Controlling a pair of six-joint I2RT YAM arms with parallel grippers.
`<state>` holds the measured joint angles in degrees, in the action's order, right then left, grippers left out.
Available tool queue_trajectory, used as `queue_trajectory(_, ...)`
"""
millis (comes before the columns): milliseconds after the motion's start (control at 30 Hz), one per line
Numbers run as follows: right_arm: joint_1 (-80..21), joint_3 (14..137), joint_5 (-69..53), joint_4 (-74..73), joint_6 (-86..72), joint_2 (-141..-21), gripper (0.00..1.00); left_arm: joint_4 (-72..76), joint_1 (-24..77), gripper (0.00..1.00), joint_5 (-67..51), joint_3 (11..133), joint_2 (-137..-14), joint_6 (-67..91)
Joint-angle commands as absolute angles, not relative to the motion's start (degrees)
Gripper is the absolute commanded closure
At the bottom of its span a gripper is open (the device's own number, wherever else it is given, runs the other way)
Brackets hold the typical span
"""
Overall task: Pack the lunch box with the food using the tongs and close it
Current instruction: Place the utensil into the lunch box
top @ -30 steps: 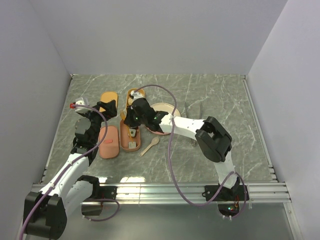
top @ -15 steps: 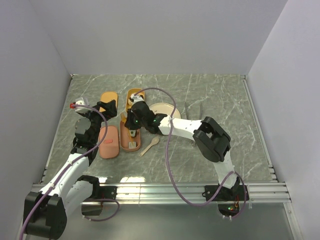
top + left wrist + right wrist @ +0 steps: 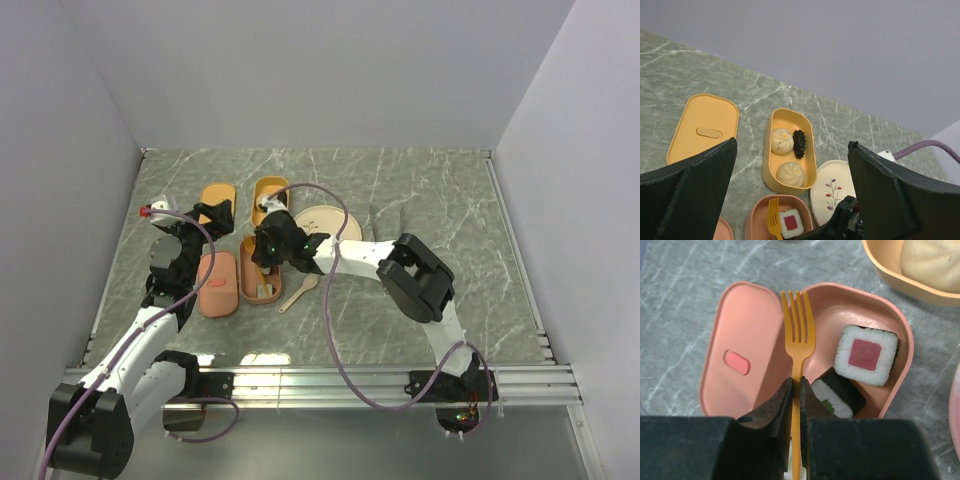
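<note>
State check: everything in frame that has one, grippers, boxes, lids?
left gripper: open, holding nothing
right gripper: shut on orange fork
orange fork: gripped by handle, tines over pink box
pink box: open, three sushi rolls inside
pink lid: off, beside pink box
orange box: open, two buns and dark piece inside
orange lid: off, flat on table
plate: no food on visible part

Right gripper [image 3: 795, 405]: orange fork [image 3: 798, 325] fills the jaw gap. Sushi rolls [image 3: 867, 354] block immediately right, pink lid [image 3: 742, 340] immediately left, bare tabletop [image 3: 670, 315] beyond the lid.
</note>
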<state>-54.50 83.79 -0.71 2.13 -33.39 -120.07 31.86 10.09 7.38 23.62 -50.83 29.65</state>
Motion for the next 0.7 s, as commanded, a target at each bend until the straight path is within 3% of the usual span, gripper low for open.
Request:
queue_trajectory(0,-55.02,85.08,-0.52,1.93,-33.22,-122.17,0.99,33.66,9.84,0.00,7.29,24.70,-50.45,29.53)
queue_trajectory(367,-55.46,83.50,-0.09,1.32,-31.99,-120.68,0.65,33.66,9.84,0.01,7.38,24.70,-50.62,29.44)
queue_trajectory(667,-56.43,80.16,1.49,4.21,-29.80,-115.50,0.53,33.75,9.84,0.01,7.21,24.61,-50.71,29.53)
